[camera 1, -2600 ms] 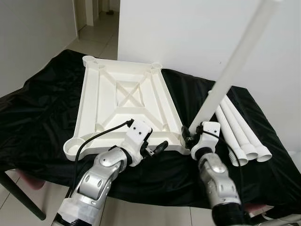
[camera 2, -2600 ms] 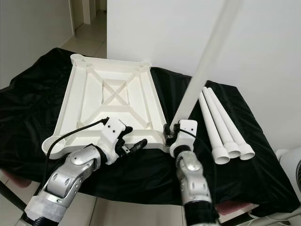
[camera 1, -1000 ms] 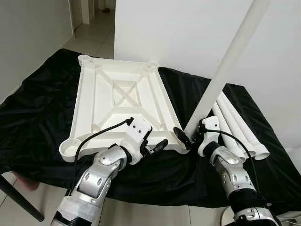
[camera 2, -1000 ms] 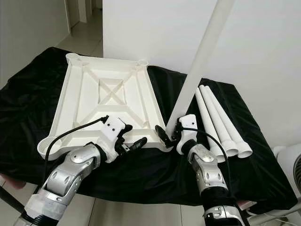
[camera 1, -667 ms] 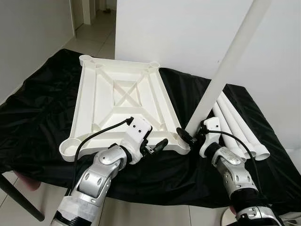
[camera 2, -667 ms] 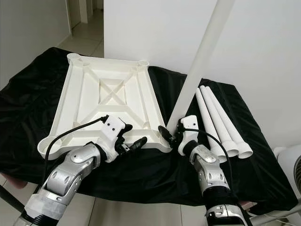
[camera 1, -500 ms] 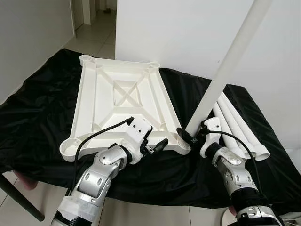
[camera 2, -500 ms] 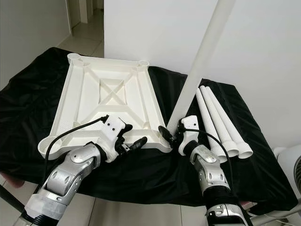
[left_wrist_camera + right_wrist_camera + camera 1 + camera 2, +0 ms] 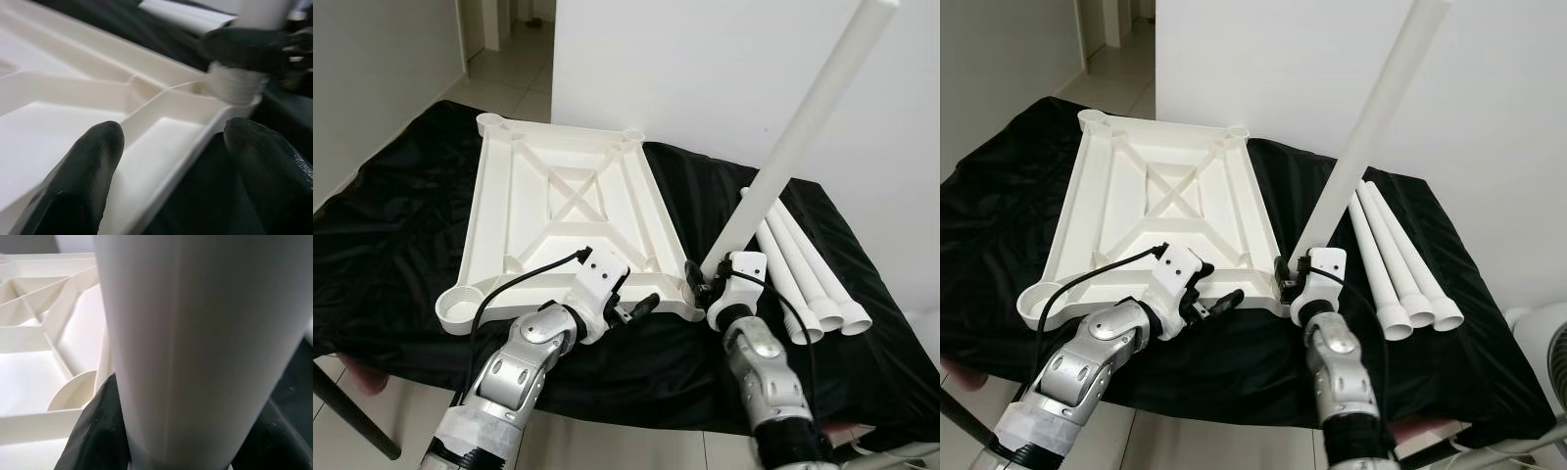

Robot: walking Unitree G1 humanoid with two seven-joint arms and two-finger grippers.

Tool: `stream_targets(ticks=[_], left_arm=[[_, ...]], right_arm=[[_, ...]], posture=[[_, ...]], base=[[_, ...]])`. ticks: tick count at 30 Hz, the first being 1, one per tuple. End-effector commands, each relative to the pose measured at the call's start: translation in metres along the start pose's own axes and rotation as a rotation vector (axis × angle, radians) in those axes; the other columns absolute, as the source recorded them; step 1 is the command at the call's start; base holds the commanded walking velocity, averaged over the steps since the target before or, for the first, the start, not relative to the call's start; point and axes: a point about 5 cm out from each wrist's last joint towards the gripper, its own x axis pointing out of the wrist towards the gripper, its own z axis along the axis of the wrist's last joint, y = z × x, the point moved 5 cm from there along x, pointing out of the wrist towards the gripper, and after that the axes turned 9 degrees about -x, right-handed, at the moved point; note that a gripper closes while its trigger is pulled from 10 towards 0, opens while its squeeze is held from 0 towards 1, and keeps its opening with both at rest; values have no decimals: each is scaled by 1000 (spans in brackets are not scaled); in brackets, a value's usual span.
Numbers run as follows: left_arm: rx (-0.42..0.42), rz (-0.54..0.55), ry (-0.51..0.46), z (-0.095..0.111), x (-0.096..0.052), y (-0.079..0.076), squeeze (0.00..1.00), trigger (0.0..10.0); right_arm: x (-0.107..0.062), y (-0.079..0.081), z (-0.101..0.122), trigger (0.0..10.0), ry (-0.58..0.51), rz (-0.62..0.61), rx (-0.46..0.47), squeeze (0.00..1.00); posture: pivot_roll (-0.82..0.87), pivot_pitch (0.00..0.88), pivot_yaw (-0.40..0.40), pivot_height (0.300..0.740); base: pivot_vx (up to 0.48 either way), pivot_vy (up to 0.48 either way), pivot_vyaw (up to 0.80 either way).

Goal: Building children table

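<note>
At the near edge of the table (image 9: 401,245), which is covered with a black cloth, both arms of the robot work on the white tabletop (image 9: 563,215). This tabletop lies upside down, its ribs facing up, with its long side running from the near edge toward the far edge.

The left gripper (image 9: 628,309) is at the near rim of the tabletop, its two fingers apart, one on each side of the rim as the left wrist view shows; I cannot tell if they touch it.

The right gripper (image 9: 707,285) is clamped on the lower end of one white leg (image 9: 793,147), at the near right corner of the tabletop. The threaded end of the leg (image 9: 235,84) sits in the corner socket. The long axis of the leg is not upright: it rises from the socket and leans to the right and away, with its free end pointing up toward the wall.

I judge that the step in hand is fitting the first leg. The next move probably calls for bringing the leg straight over the socket and turning it in, while the left gripper steadies the tabletop.

Farther to the right, three other legs (image 9: 808,274) lie side by side on the cloth, their wide ends toward the near edge. The sockets at the two far corners (image 9: 494,121) are empty.
</note>
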Motion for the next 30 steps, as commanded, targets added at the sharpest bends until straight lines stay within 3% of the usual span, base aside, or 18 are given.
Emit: stream_targets(ticks=[1,3,7,8,9,10,19,20,25,28,30], left_arm=[[14,70,-24,6,3,7,0,10000],[12,69,-24,6,3,7,0,10000],[17,79,-28,8,3,10,0,10000],[20,88,-27,8,3,12,0,10000],[20,88,-27,8,3,12,0,10000],[22,93,-27,8,3,13,0,10000],[46,110,-4,5,2,19,0,10000],[50,112,2,3,1,20,0,10000],[64,101,7,2,0,19,0,10000],[95,66,13,1,-2,16,0,10000],[110,43,21,-1,-3,13,0,10000]], right_arm=[[-9,-2,-16,10000,73,-54,-1,0],[-10,6,-14,10000,70,-38,-15,0],[-8,2,-9,10000,49,-49,8,0],[-8,-1,-8,10000,40,-55,16,573],[-8,-1,-8,10000,40,-55,16,573],[-8,-2,-5,10000,35,-60,25,1000],[-12,2,15,10000,-55,-44,95,1000],[-14,-1,19,10000,-81,-43,110,0],[-18,-12,22,10000,-116,-55,138,0],[-27,-24,26,10000,-171,-74,115,0],[-32,-23,25,10000,-182,-45,97,0]], posture=[[85,2,-174,740],[85,0,-172,740],[84,0,-170,740],[84,0,-167,740],[84,0,-167,740],[85,0,-166,740],[90,0,-164,740],[90,0,-163,740],[87,0,-161,740],[83,0,-160,740],[82,0,-159,740]], base=[[0,0,0],[0,0,0],[0,0,0],[0,0,0],[0,0,0],[0,0,0],[0,0,0],[0,0,0],[0,0,0],[0,0,0],[0,0,0]])
